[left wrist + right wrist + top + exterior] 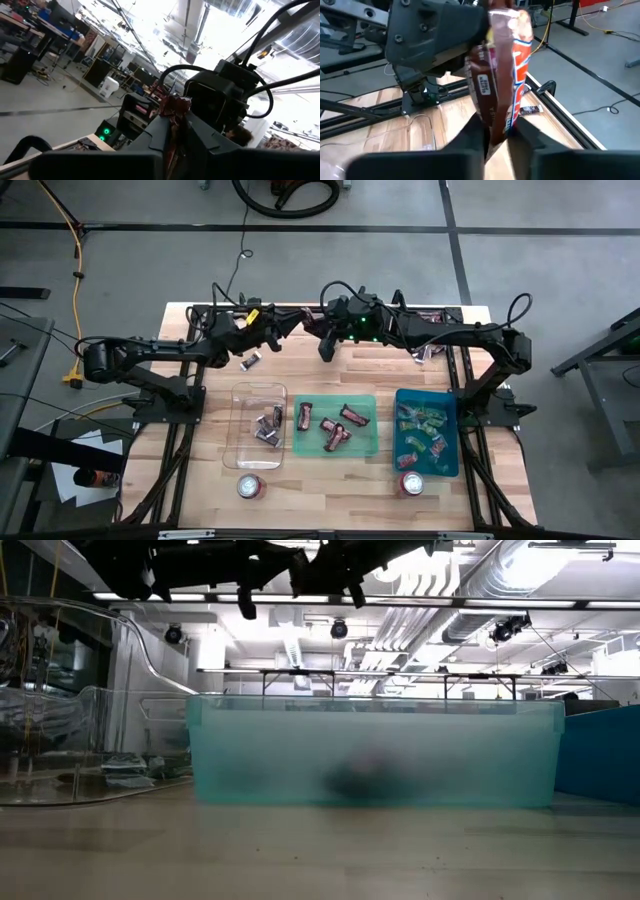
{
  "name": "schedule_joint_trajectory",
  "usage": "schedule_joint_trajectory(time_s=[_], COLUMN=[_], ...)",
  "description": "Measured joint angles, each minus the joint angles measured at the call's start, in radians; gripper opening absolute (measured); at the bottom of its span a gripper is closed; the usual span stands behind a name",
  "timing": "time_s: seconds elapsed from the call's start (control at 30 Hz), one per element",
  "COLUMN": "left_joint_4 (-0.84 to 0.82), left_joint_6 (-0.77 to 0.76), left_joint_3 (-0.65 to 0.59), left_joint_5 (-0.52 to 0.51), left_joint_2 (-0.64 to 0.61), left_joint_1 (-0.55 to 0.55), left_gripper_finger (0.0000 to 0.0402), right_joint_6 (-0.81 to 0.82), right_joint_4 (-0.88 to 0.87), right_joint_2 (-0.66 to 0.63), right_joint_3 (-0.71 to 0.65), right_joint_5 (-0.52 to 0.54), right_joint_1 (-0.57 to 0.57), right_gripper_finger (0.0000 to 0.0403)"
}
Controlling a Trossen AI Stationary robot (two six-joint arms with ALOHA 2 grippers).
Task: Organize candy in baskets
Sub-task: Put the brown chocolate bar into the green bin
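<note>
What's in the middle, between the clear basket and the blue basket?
The green basket sits between the clear basket and the blue basket, with maroon-brown candy in it. The high view shows this.

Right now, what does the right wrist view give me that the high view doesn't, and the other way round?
Only the right wrist view shows the maroon-brown candy up close, pinched between the right gripper and the left gripper as in a handover. Only the high view shows the clear basket, green basket and teal basket with their sorted sweets, plus two cans at the table's front. Both show the two grippers meeting above the table's back edge and a loose candy on the wood there.
</note>
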Motion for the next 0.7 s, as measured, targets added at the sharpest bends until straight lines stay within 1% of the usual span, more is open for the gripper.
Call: schedule_joint_trajectory(time_s=[0.03,0.07,0.13,0.2,0.27,0.33,0.47,0.5,0.57,0.63,0.7], left_joint_4=[0.0,-0.001,0.0,-0.005,-0.034,-0.093,-0.278,-0.318,-0.385,-0.421,-0.442], left_joint_6=[0.003,0.009,0.019,0.026,0.021,0.021,0.036,0.046,0.059,0.078,0.081], left_joint_3=[0.0,0.0,0.0,0.0,0.0,0.0,0.0,0.0,0.0,0.0,0.0], left_joint_5=[0.0,0.002,0.009,0.053,0.1,0.135,0.143,0.143,0.142,0.141,0.137], left_joint_2=[0.0,0.0,0.0,0.0,-0.013,-0.038,-0.105,-0.124,-0.158,-0.178,-0.19], left_joint_1=[0.0,0.0,0.003,0.021,0.053,0.086,0.152,0.166,0.187,0.2,0.205], left_gripper_finger=[0.0033,0.0041,0.0062,0.0087,0.0113,0.0138,0.0174,0.018,0.0188,0.0191,0.0192], right_joint_6=[-0.003,-0.003,0.003,-0.005,-0.025,-0.041,-0.041,-0.041,-0.03,-0.019,-0.024], right_joint_4=[-0.002,-0.005,-0.018,-0.07,-0.128,-0.212,-0.394,-0.436,-0.518,-0.594,-0.658], right_joint_2=[0.0,-0.002,-0.008,-0.027,-0.056,-0.095,-0.172,-0.188,-0.208,-0.209,-0.196], right_joint_3=[0.0,0.0,0.0,0.0,0.0,0.0,0.0,0.0,0.0,0.0,-0.001], right_joint_5=[-0.003,-0.007,-0.01,-0.01,-0.01,-0.009,-0.007,-0.024,-0.1,-0.193,-0.259], right_joint_1=[0.0,0.0,0.0,-0.005,-0.015,-0.031,-0.049,-0.049,-0.04,-0.019,0.017], right_gripper_finger=[0.0024,0.002,0.0029,0.0029,0.0014,0.0007,0.0008,0.0005,0.0004,0.0005,0.0005])
